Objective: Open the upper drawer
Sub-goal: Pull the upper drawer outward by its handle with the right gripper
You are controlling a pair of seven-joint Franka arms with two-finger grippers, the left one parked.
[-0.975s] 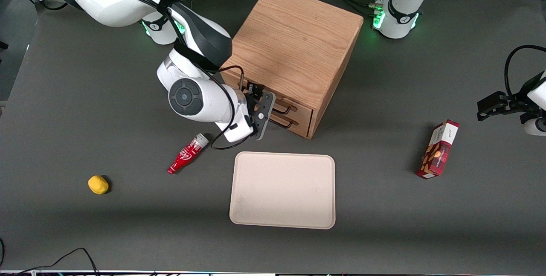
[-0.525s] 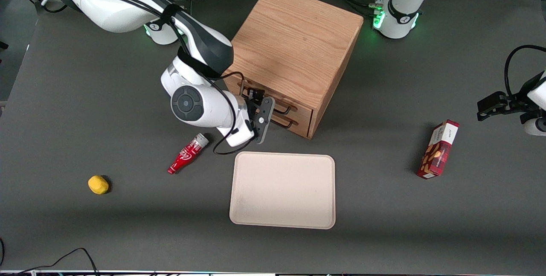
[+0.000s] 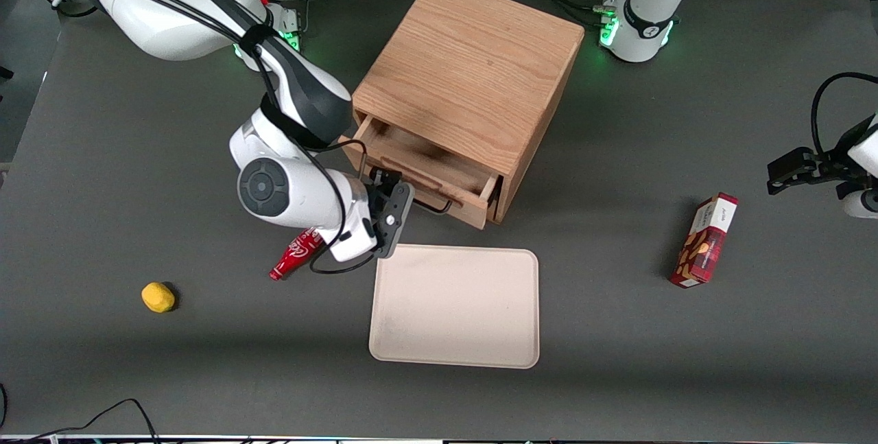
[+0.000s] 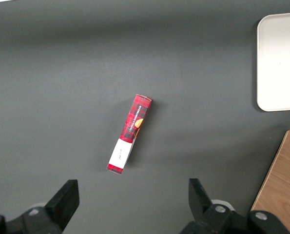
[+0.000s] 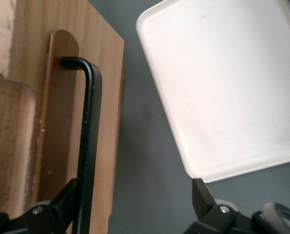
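Drawer (image 3: 429, 173), the upper one, is sticking partway out of the cabinet (image 3: 473, 66) toward the tray (image 3: 454, 307). Its handle (image 5: 88, 141) is running across the pull, passing one finger of the gripper (image 3: 394, 214), whose fingers are spread wide, clamping nothing.

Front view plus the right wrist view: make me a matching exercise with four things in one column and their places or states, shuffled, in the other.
Things:
1. upper drawer
2. claw
3. bottle
4. tray

Places or states:
a. red, lying on its side on the table
b. pulled partway out of the cabinet
c. open, with the drawer's black handle close to one finger
d. flat on the table, nearer the front camera than the cabinet

Pairs: 1-b, 2-c, 3-a, 4-d
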